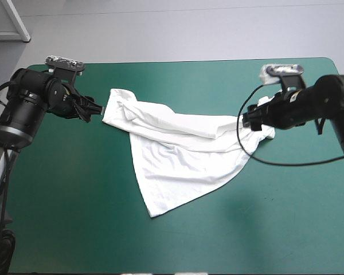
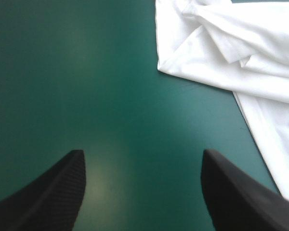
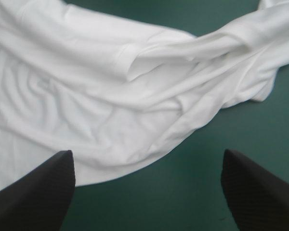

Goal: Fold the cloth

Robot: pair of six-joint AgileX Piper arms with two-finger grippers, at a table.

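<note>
Left gripper (image 1: 96,110): jaws wide apart, empty, over bare desk (image 1: 69,206) just beside the T-shirt (image 1: 178,152). T-shirt lies mid-desk, rumpled, partly doubled over, no neat fold. Right gripper (image 1: 247,120): jaws wide apart, empty, at its right end. Folding barely begun, I'd say

White short-sleeved T-shirt (image 1: 178,154) lies mid-table on teal-green cover (image 1: 74,200); left gripper (image 1: 97,111) just beside its left end, right gripper (image 1: 248,122) over its right end.

T-shirt (image 2: 241,57) cut off in 2 wrist views; high view: right end effector (image 1: 249,121) fingertips seemingly hidden.
</note>
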